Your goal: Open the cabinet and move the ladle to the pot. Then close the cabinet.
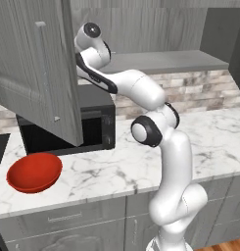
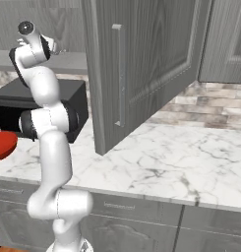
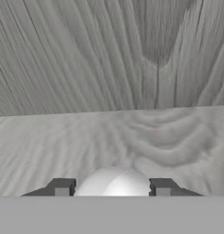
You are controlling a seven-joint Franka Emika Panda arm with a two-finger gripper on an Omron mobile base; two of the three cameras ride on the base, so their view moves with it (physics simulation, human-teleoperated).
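The cabinet's left door (image 1: 38, 73) stands swung open toward me, and the right door (image 2: 141, 64) shows in the right base view with its slim bar handle (image 2: 119, 74). My arm reaches up into the cabinet, over its grey shelf (image 1: 165, 61). In the hand view, wood-grain shelf and back wall (image 3: 109, 59) lie ahead. My gripper (image 3: 112, 188) has both fingertips (image 3: 62, 187) against the sides of a rounded silvery part that I take for the ladle (image 3: 112, 180); its handle is hidden. The pot is out of view.
A black microwave (image 1: 67, 132) sits on the marble counter (image 1: 209, 142) under the open door. A wide red bowl (image 1: 34, 171) rests at the counter's front left. Grey drawer fronts (image 1: 62, 218) run below the counter edge.
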